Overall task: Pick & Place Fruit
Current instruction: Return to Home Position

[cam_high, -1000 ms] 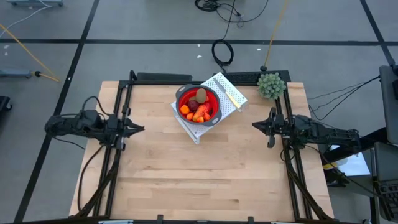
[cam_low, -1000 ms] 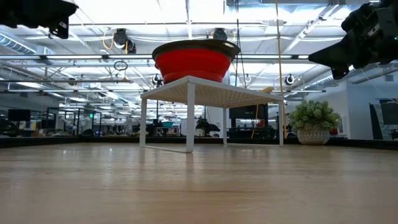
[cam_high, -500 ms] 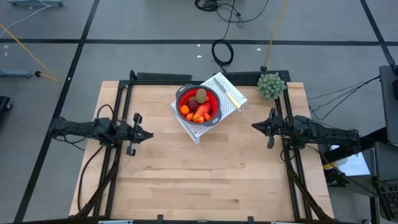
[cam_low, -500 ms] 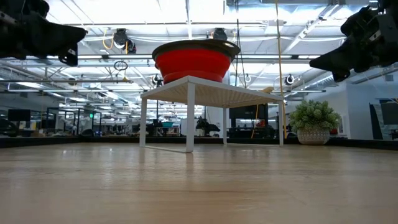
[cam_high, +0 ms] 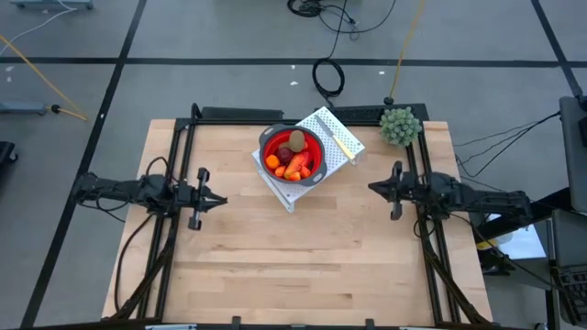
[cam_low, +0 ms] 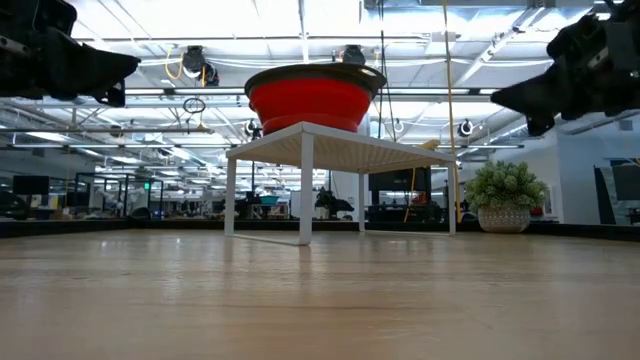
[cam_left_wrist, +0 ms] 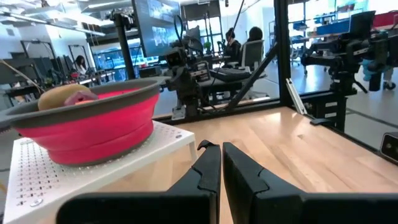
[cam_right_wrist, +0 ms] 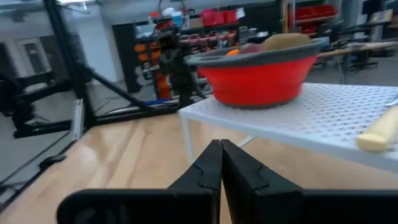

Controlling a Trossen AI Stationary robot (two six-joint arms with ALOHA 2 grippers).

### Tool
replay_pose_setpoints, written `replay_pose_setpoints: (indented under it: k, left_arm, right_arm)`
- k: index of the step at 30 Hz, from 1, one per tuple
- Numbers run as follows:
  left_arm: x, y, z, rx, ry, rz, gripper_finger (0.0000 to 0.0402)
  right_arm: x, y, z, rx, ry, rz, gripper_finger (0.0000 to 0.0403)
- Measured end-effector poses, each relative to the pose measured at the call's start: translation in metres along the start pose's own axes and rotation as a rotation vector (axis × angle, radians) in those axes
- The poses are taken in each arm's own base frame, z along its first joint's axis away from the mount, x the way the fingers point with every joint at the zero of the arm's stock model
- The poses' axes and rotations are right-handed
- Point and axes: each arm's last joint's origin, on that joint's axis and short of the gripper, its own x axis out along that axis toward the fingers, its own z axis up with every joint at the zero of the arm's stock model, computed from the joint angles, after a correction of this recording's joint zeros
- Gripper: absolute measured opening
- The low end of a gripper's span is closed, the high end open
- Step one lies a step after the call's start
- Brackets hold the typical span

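All the fruit [cam_high: 292,158] is seen gathered in the red bowl [cam_high: 317,151], which is set on the white shelf [cam_high: 323,118] at 12 o'clock on the table [cam_high: 303,257]. The knife [cam_high: 342,139] is laid on the shelf just beside the bowl, toward 2 o'clock. No fruit is seen on the tabletop, so the placing is judged complete. The left gripper [cam_high: 223,199] is held at 9 o'clock and the right gripper [cam_high: 371,187] at 3 o'clock. Both are well apart from the shelf, with fingers brought narrowly together and nothing gripped. Only the parking of the arms is judged outstanding.
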Motion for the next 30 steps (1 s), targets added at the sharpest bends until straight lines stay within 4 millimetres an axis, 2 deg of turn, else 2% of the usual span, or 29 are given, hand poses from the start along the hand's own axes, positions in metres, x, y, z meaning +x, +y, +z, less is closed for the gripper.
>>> replay_pose_setpoints:
  k: [4, 30]
  left_arm:
    - [0.0000, 0.0000, 0.0001, 0.005, -0.001, -0.001, 0.0019]
    - [0.0000, 0.0001, 0.0010, -0.034, -0.010, 0.000, 0.0019]
  right_arm:
    - [0.0005, 0.0021, 0.0030, 0.003, -0.040, 0.063, 0.0001]
    - [0.0009, 0.0022, 0.0035, 0.013, -0.044, 0.062, 0.0004]
